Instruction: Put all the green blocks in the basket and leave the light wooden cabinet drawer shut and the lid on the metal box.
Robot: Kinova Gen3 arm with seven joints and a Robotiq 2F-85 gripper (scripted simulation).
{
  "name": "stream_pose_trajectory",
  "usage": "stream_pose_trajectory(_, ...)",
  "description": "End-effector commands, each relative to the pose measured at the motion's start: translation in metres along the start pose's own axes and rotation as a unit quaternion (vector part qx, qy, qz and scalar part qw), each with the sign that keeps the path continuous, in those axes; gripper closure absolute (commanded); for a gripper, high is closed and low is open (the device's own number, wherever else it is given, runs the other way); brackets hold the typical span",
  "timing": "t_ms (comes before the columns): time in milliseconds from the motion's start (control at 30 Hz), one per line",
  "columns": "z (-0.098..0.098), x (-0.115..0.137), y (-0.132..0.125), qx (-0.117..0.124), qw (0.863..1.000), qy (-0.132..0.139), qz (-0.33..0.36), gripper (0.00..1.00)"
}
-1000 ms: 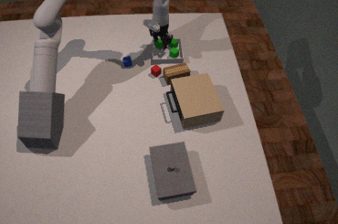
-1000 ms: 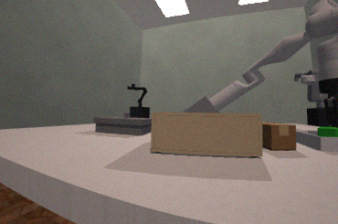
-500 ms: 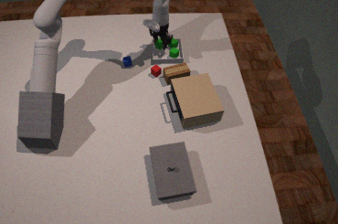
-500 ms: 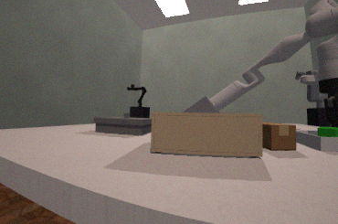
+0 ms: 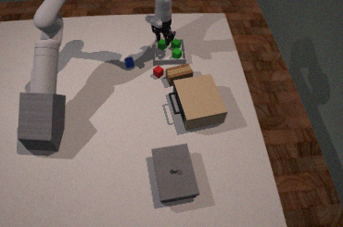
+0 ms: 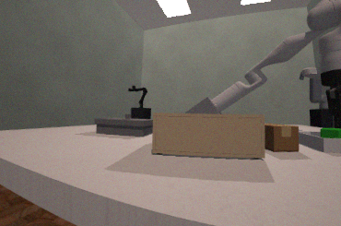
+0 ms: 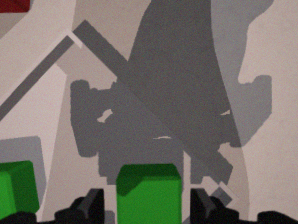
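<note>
From my end, the gripper (image 5: 165,40) (image 6: 335,122) (image 7: 147,205) is pointing down over the far-left part of the basket (image 5: 170,61) (image 6: 333,145) (image 7: 100,42), top view. Its fingers are spread approx. halfway w/ nothing pinched; the near green block (image 5: 161,44) (image 7: 149,197) sits btwn them, a gap showing each side in the wrist cam. I can't tell if that block is fully clear of the rim.

Two other green blocks are in the basket: a far-right one (image 5: 176,43) and a near-right one (image 5: 176,53). So I count 3 green in the basket area. Ext. cam shows some green above the basket wall; can't tell which block.

Red block (image 5: 158,71) (image 7: 14,5) is on the tabletop (image 5: 107,173) (image 6: 138,191) just outside the basket, beside the brown box (image 5: 180,74) (image 6: 282,137). Blue block (image 5: 129,62) is also outside, farther left in top view.

Light wooden cabinet (image 5: 199,96) (image 6: 207,136) is near the brown box; its drawer looks shut, handle (image 5: 174,103) sticking out on the left side. Metal box (image 5: 178,199) (image 6: 122,129) is well apart from the basket, w/ its lid (image 5: 173,164) (image 6: 122,121) on top; can't confirm it's all the way down.
</note>
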State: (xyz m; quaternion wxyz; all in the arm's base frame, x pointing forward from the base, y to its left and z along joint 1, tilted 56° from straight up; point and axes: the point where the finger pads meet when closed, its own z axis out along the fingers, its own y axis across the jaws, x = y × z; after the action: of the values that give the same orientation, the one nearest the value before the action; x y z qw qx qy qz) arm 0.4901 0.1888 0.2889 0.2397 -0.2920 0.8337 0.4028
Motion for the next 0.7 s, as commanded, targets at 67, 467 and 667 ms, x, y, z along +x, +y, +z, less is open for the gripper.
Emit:
stream_pose_trajectory(67,-0.020,0.000,0.000,0.001,1.000,-0.001,0.000,0.42)
stream_pose_trajectory(467,-0.067,0.000,0.000,0.001,1.000,-0.001,0.000,0.42)
stream_pose_trajectory(667,-0.094,0.000,0.000,0.001,1.000,-0.001,0.000,0.42)
